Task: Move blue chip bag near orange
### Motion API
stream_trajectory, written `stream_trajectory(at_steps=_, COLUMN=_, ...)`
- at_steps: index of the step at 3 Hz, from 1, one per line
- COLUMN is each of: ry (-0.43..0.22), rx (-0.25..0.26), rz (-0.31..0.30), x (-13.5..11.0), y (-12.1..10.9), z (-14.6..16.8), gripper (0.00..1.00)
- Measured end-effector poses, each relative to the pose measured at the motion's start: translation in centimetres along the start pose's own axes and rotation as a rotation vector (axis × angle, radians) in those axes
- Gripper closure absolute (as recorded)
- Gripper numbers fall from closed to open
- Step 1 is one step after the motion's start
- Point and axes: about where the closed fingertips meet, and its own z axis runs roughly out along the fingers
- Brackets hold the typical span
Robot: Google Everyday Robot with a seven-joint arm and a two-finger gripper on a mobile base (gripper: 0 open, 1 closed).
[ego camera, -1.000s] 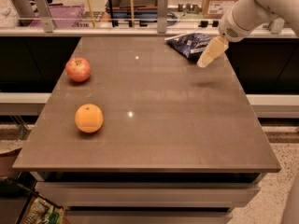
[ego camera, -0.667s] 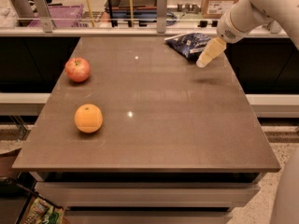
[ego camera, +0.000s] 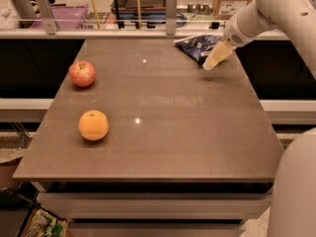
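A brown table [ego camera: 197, 147] stands before a counter cluttered with boxes and rails. The blue chip bag [ego camera: 196, 46] lies crinkled at the far right edge of the table. My gripper [ego camera: 212, 61] points down and leftward at the bag's right side, overlapping its edge. I cannot tell whether it is clenched or released, but it is not gripping the bag. The orange [ego camera: 93, 125] sits on the near left part of the table, well apart from the bag. A red apple [ego camera: 82, 73] rests behind the orange, nearer the left edge.
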Motion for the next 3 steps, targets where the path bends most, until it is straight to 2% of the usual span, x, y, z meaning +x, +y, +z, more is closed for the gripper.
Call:
stream_trajectory(at_steps=2, ry=-0.028, rx=0.025, rz=0.053, x=-0.3, y=-1.8, z=3.5, gripper=0.0)
stream_trajectory(at_steps=3, ry=-0.026, rx=0.02, rz=0.053, x=-0.3, y=-1.6, z=3.8, gripper=0.18)
